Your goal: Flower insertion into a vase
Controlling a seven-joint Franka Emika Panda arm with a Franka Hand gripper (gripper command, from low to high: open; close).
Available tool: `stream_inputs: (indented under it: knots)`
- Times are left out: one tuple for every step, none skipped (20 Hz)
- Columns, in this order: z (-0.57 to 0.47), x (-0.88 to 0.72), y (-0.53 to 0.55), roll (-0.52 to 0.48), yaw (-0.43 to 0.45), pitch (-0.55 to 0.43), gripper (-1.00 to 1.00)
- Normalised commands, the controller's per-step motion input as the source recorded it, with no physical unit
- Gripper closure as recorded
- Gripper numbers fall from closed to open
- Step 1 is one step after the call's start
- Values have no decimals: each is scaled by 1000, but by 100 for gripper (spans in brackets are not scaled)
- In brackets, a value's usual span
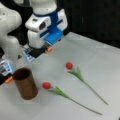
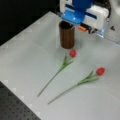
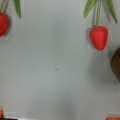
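Two artificial red tulips with green stems and leaves lie flat on the pale grey worktop [image 1: 95, 52], and neither has been lifted. In a front view, the tulip nearer the vase [image 1: 60, 92] has its red head just beside the plain reddish-brown cylindrical vase [image 1: 25, 83], with its long stem running away toward the view's bottom right. The second tulip [image 1: 80, 75] lies roughly parallel and apart from it. The vase stands upright and empty, its dark mouth open. Farther back, the white and blue end effector [image 1: 40, 51] hangs above the worktop, holding nothing; its fingers are spread fully open. In the wrist view both flower heads point toward it, stems leading away, with the vase edge [image 3: 116, 63] at the right.
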Motion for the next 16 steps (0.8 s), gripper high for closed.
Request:
stream_inputs:
  knots:
    - [2, 218, -5, 37, 69, -54, -100]
    - [-41, 285, -34, 39, 94, -53, -100]
    - [-65, 305, -51, 40, 101, -45, -100]
    - [-111, 344, -82, 32, 96, -45, -100]
    - [-135, 354, -101, 31, 94, -33, -100]
    - [-189, 374, -131, 21, 87, -40, -100]
    - [-238, 388, -162, 11, 82, -34, -100]
    - [-248, 375, -179, 9, 81, -23, -100]
    - [-270, 389, -212, -4, 71, -21, -100]
    - [-291, 423, -242, -15, 54, -14, -100]
    - [-323, 470, -267, -21, 48, -15, -100]
    - [-327, 494, -285, -28, 62, -5, -100]
    - [-314, 502, -292, -40, 75, 3, -100]
    - [-298, 496, -288, -43, 85, 15, -100]
    - [-237, 470, -270, -48, 90, 27, -100]
    - [-228, 481, -268, -62, 95, 41, -100]
